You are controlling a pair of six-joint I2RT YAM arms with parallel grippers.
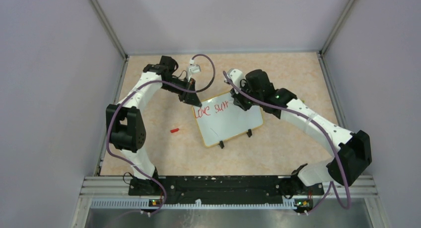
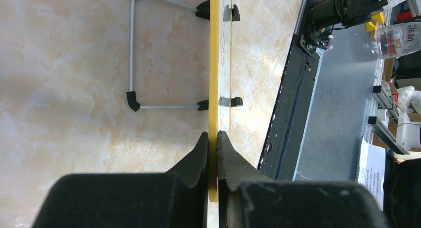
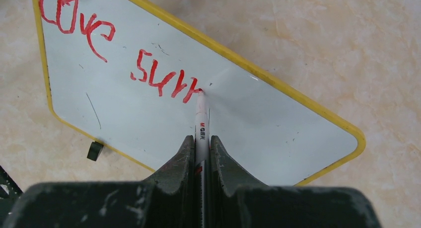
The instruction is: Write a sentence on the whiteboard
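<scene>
The whiteboard [image 1: 231, 121] stands tilted mid-table on two black clip feet. Its yellow rim shows edge-on in the left wrist view [image 2: 214, 79]. My left gripper [image 1: 194, 100] is shut on the board's top left corner, jaws pinching the rim [image 2: 213, 138]. The sentence [image 3: 119, 54] reads "Love surr" in red, one line only. My right gripper [image 3: 201, 141] is shut on a white marker [image 3: 201, 118], whose red tip touches the board at the end of the last letter. In the top view the right gripper [image 1: 243, 101] is at the board's upper right.
A small red marker cap [image 1: 174, 130] lies on the table left of the board. A wire stand [image 2: 133, 49] props the board from behind. The black base rail [image 1: 218, 186] runs along the near edge. Grey walls enclose three sides.
</scene>
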